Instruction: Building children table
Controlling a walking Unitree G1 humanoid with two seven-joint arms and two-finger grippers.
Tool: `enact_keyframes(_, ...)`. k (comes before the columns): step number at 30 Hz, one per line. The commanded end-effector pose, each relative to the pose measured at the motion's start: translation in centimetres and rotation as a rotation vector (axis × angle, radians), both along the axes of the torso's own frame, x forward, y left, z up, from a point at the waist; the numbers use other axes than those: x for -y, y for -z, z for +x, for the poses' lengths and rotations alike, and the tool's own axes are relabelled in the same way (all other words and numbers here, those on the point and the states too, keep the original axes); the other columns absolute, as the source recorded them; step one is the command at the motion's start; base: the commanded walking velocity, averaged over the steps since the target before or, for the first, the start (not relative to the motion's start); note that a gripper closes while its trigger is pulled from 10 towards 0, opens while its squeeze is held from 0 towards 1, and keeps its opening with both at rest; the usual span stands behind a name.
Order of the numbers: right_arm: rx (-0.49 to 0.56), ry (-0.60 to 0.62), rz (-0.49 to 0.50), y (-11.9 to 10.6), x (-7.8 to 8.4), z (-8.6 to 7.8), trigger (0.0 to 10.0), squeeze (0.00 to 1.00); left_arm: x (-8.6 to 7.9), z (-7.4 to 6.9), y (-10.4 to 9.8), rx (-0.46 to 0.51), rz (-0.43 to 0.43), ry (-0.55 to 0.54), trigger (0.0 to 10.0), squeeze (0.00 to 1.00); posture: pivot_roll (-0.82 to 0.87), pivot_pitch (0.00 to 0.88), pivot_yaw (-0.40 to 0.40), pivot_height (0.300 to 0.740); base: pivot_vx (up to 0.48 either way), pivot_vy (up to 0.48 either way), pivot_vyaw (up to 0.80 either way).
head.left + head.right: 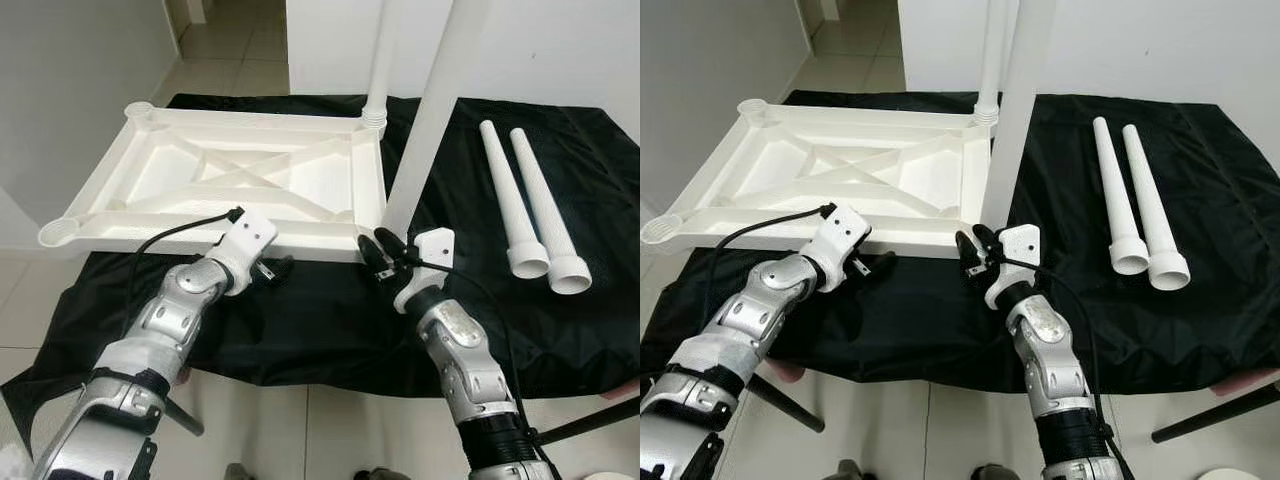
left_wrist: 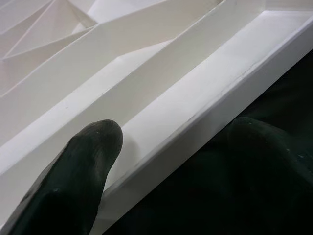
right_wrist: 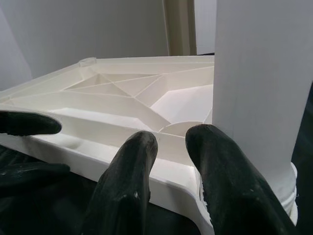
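Observation:
The white plastic table top (image 1: 250,175) lies upside down on a black cloth (image 1: 320,320). One white leg (image 1: 430,110) stands in its near right corner socket, another leg (image 1: 380,60) in the far right one. Two loose legs (image 1: 510,190) (image 1: 545,200) lie side by side on the cloth at the right. My left gripper (image 1: 272,268) is open at the top's near rim, which runs between its two fingers (image 2: 88,156). My right gripper (image 1: 383,250) is slightly open, holding nothing, its fingertips (image 3: 210,147) just beside the near right leg's base.
The cloth-covered surface ends just in front of me, with tiled floor (image 1: 300,420) below. Dark support bars stick out under it at the left (image 1: 185,415) and right (image 1: 590,420). A grey wall (image 1: 70,90) is at the left, a white wall (image 1: 560,50) behind.

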State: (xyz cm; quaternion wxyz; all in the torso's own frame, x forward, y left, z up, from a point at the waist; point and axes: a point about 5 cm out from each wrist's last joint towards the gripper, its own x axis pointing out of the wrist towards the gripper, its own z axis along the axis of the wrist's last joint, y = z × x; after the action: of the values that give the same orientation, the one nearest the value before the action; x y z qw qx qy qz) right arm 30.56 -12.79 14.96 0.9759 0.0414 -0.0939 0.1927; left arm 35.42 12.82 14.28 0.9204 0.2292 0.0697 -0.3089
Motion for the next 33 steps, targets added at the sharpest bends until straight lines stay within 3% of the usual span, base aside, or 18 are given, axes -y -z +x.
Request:
enact_keyframes(1,-0.031,0.076,0.028,0.6,1.3,0.3,10.0,0.0,-1.1,0.6,0.5,0.022,0.055,-0.095,10.0,0.0,-0.11,0.064,0.084,0.74,0.0,0.0,0.0)
enact_keyframes(6,-0.029,0.1,0.034,0.6,1.8,0.4,10.0,0.0,-1.4,0.7,1.0,-0.008,0.082,-0.087,10.0,0.0,-0.11,0.063,0.095,0.74,0.0,0.0,0.0)
enact_keyframes(9,-0.028,0.173,0.068,0.4,3.0,0.7,10.0,0.0,-1.5,0.5,1.8,-0.063,0.122,-0.053,10.0,0.0,-0.11,0.062,0.098,0.74,0.0,0.0,0.0)
enact_keyframes(14,-0.025,0.179,0.067,0.4,3.1,0.8,10.0,0.0,-1.2,0.4,2.1,-0.096,0.122,-0.024,10.0,0.0,-0.12,0.062,0.098,0.74,0.0,0.0,0.0)
enact_keyframes(16,-0.026,0.165,0.068,0.5,2.8,0.7,10.0,0.0,-0.3,-0.2,2.7,-0.125,0.128,0.08,10.0,0.0,-0.12,0.059,0.1,0.74,0.0,0.0,0.0)
enact_keyframes(19,-0.024,0.157,0.065,0.5,2.5,0.8,10.0,0.0,0.6,-0.5,2.8,-0.18,0.069,0.145,10.0,0.0,-0.12,0.055,0.099,0.74,0.0,0.0,0.0)
enact_keyframes(25,-0.019,0.156,0.063,0.5,2.4,0.9,10.0,0.0,2.1,-1.1,2.7,-0.226,0.056,0.271,10.0,0.0,-0.12,0.053,0.103,0.74,0.0,0.0,0.0)
enact_keyframes(33,-0.018,0.16,0.063,0.4,2.4,1.1,10.0,0.0,3.1,-0.3,1.9,-0.233,0.042,0.3,10.0,0.0,-0.13,0.055,0.11,0.74,0.0,0.0,0.0)
